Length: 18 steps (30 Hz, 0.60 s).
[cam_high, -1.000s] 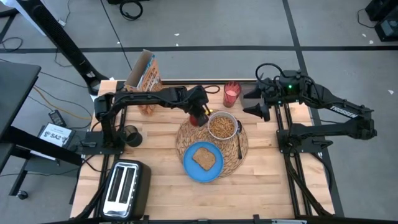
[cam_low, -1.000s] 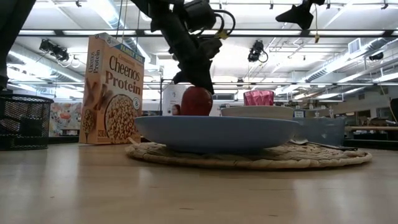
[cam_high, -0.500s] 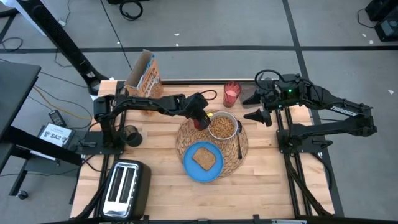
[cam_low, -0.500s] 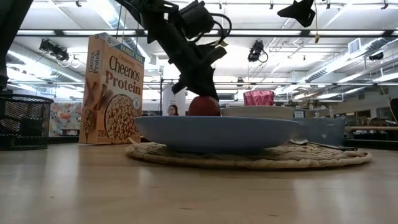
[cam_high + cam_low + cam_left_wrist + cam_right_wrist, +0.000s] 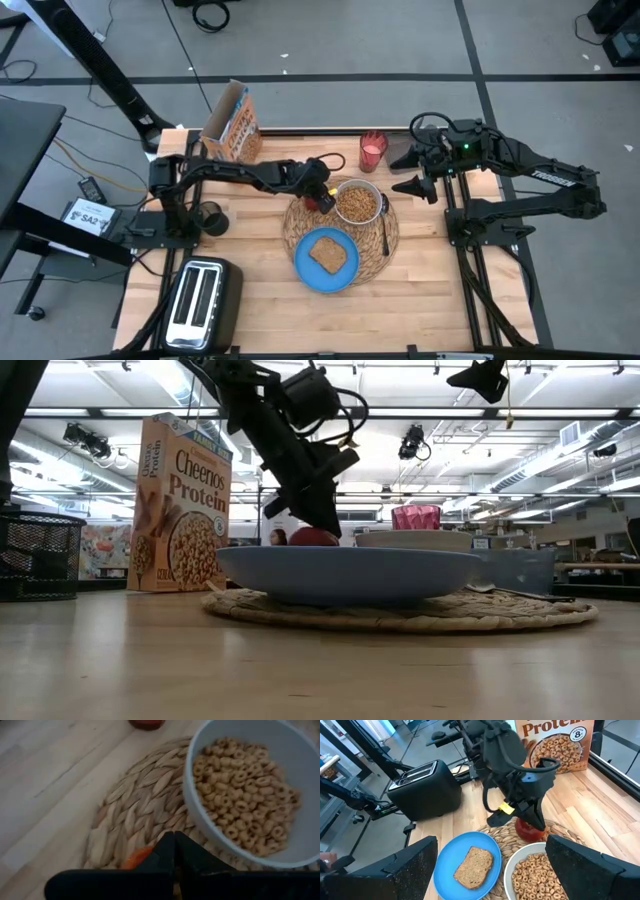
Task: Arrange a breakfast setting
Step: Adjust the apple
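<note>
Blue plate (image 5: 326,261), red apple (image 5: 530,830), woven placemat (image 5: 390,237)

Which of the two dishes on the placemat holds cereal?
The small white bowl, on the woven placemat beside the left gripper and red apple. It is full of cereal rings; the blue plate carries only toast.

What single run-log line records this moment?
left claw: shut, just above red apple, at placemat edge beside bowl | right claw: open, waiting beside pink glass | toast: on blue plate
</note>
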Motion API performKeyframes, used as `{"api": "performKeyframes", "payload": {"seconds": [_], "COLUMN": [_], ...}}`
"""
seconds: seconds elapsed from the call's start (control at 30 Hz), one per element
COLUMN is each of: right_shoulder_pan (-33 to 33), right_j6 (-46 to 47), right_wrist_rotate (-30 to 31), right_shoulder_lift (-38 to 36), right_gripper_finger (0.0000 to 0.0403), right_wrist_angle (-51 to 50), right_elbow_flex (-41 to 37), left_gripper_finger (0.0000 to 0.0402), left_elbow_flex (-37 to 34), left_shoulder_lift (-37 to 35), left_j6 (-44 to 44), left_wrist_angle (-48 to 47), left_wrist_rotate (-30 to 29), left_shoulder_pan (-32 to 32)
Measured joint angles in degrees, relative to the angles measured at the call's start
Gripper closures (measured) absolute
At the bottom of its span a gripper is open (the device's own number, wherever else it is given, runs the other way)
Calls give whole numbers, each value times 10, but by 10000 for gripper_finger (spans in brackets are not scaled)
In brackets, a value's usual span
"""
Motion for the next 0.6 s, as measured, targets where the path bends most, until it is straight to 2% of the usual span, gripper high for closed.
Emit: {"api": "performKeyframes", "payload": {"seconds": [0.13,0.6], "right_shoulder_pan": [0,0], "right_j6": [0,-25], "right_wrist_rotate": [0,0], "right_shoulder_lift": [0,0], "right_gripper_finger": [30,30], "right_wrist_angle": [0,0], "right_elbow_flex": [0,0], "left_gripper_finger": [383,312], "left_elbow_flex": [-1,-2], "left_shoulder_lift": [1,-21], "left_j6": [-1,4], "left_wrist_angle": [12,-34], "left_wrist_rotate": [-4,-6], "left_shoulder_pan": [-4,7]}}
